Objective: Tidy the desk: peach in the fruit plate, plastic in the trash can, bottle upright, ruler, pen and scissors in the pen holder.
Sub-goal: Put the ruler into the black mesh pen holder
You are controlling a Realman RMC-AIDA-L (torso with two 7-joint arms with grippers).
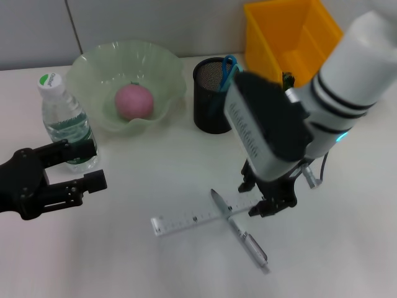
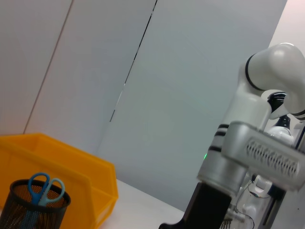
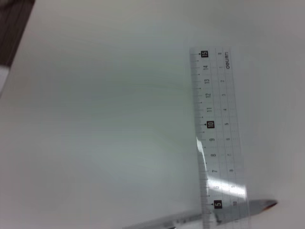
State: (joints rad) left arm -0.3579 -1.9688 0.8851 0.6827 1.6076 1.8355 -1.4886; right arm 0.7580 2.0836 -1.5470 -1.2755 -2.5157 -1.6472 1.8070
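Note:
A pink peach [image 1: 133, 101] lies in the green glass fruit plate [image 1: 161, 71]. The clear bottle [image 1: 64, 118] stands upright at the left, and my left gripper [image 1: 84, 166] is open beside its lower part. A black mesh pen holder [image 1: 213, 99] [image 2: 33, 210] holds blue scissors [image 1: 228, 68] [image 2: 45, 186]. The clear ruler [image 1: 192, 218] [image 3: 217, 133] is held just off the table, with the silver pen [image 1: 243, 234] [image 3: 190, 218] crossing it. My right gripper [image 1: 260, 197] holds the ruler's right end. The plastic is out of view.
A yellow bin [image 1: 291, 37] [image 2: 57, 176] stands behind and to the right of the pen holder. The white table [image 1: 142, 267] stretches toward the front. My right arm [image 2: 248, 152] fills part of the left wrist view.

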